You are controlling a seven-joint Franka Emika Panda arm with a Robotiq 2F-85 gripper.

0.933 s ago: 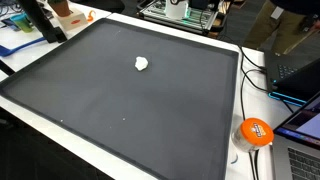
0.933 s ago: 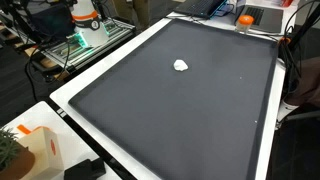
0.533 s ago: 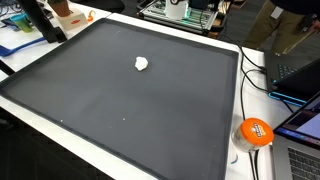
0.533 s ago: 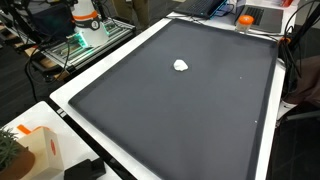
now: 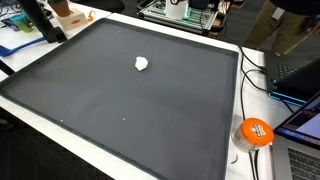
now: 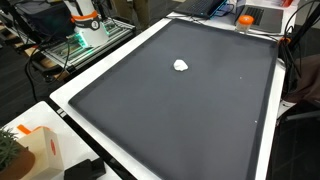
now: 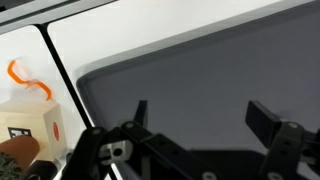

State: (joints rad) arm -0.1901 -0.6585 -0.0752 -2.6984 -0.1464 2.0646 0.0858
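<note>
Hand (image 7: pixel 200 112): fingers apart, holding nothing, above black mat (image 7: pixel 200 70). White crumpled lump (image 5: pixel 142 64): lying on mat, both exterior views.

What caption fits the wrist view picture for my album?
Open gripper above the corner of a dark mat on a white table, with a pale tan box and an orange object at the left.

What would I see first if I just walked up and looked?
A tiny white lump sits alone on the big dark mat, well away from its edges. An orange round thing lies just off the mat's edge. In the wrist view the gripper hangs open above the mat near a corner.
</note>
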